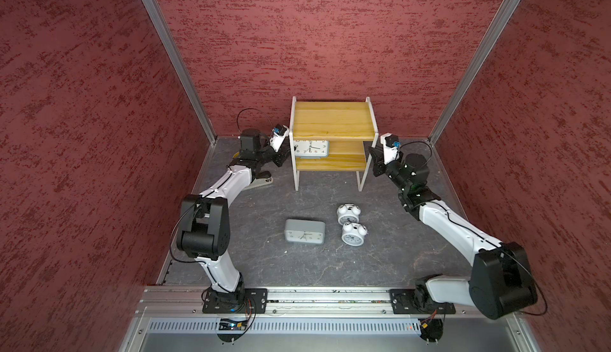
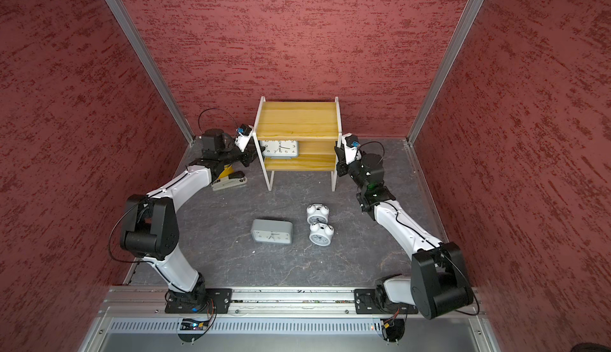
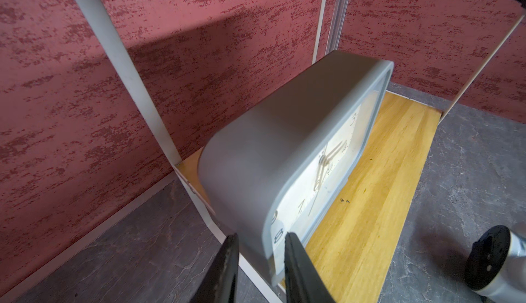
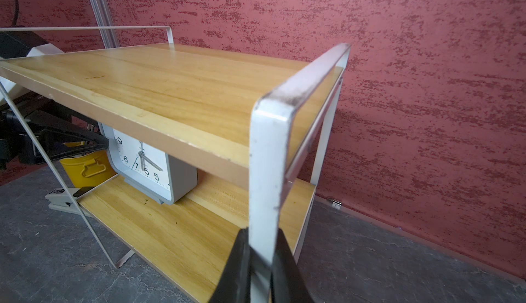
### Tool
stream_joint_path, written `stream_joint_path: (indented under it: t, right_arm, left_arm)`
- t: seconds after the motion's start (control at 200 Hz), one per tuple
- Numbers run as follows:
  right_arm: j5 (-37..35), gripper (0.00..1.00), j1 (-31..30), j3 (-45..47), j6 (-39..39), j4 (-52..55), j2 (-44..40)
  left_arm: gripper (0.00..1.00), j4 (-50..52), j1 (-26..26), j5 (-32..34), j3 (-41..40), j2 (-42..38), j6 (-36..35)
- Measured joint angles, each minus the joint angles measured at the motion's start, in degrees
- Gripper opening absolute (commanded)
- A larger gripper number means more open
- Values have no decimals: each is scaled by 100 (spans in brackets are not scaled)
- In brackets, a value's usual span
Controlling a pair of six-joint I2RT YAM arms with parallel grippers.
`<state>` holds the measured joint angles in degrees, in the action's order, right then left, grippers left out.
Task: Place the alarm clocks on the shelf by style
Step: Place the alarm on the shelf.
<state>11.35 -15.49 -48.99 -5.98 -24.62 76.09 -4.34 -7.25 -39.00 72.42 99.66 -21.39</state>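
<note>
- On the dark table point(image 1: 251, 261), nearest to the arm bases, a grey clock point(image 1: 305, 231) is placed with its white face turned toward the bases.
- Just beside it, on the side of the right arm, are two small white round clocks with twin bells. The nearer round clock point(image 1: 353, 233) is directly in front of the farther round clock point(image 1: 347, 214). I cannot tell if they touch. These three clocks are on the table, well apart from the shelf.
- Farther back stands the shelf point(image 1: 332, 120), close to the wall. A second grey clock point(image 1: 310, 148) stands on its lower board, at the left end, with the face forward.
- The left gripper point(image 3: 262, 239) comes in from the left side of the shelf. It is partly open at the end of the second grey clock.
- The right gripper point(image 4: 260, 239) is clamped narrowly on the white front leg at the right side of the shelf.
- Beside the shelf, behind the left arm, a yellow cup point(image 4: 85, 167) and a pale stapler point(image 2: 228, 183) are on the table.
- The red wall point(image 1: 314, 36) is the farthest.
</note>
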Motion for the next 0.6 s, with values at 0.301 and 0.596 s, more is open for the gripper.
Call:
stream_joint_path:
  t: [0.301, 0.596]
  right_arm:
    - [0, 14, 7, 0, 0, 7, -4]
    - [-7, 21, 7, 0, -15, 90, -57]
  left_arm:
    - [37, -26, 0, -144, 0, 26, 122]
    - [54, -160, -17, -149, 0, 52, 212]
